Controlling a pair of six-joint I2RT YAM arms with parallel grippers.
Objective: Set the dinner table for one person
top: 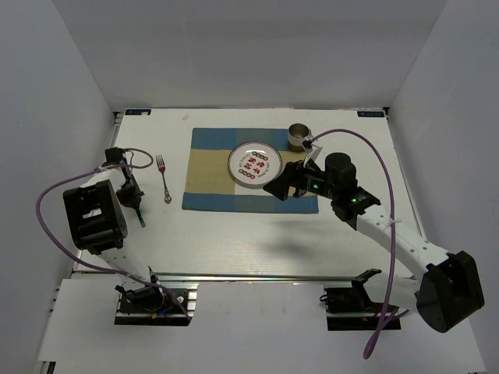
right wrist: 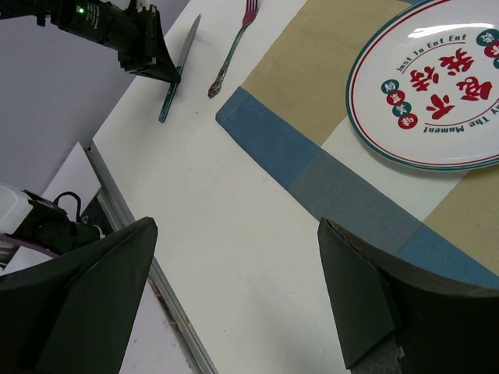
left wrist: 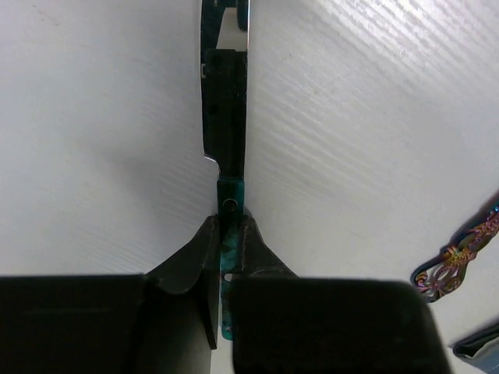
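The left tool (left wrist: 231, 234) is pinched narrow on the teal handle of a knife (left wrist: 226, 93), one finger (left wrist: 191, 261) on each side and pressed right up against it. The blade runs straight out from the tool toward the far edge of the tabletop (top: 257, 234), while the butt of the handle sticks out on the near side. Can't really tell if the knife is lifted a hair or flat on the surface. It sits close to the left edge of the tabletop, roughly halfway between the near and far edges.

Just to the right of it is a fork (top: 163, 181) with a fancy rainbow-ish handle, tines toward the far edge. It lies between the knife and the left edge of the blue-and-tan placemat (top: 210, 183), touching neither.

The right tool (top: 279, 187) is spread wide with nothing in it, hanging over the right part of the placemat, just beside a plate (top: 255, 165). That's a white plate with red and green print, sitting on the far-middle part of the placemat. A metal mug (top: 299, 137) stands near the placemat's far right corner, close to the plate.

The tabletop itself is the big white slab under all of this, boxed in by grey walls on three sides, with both arms bolted along its near edge.
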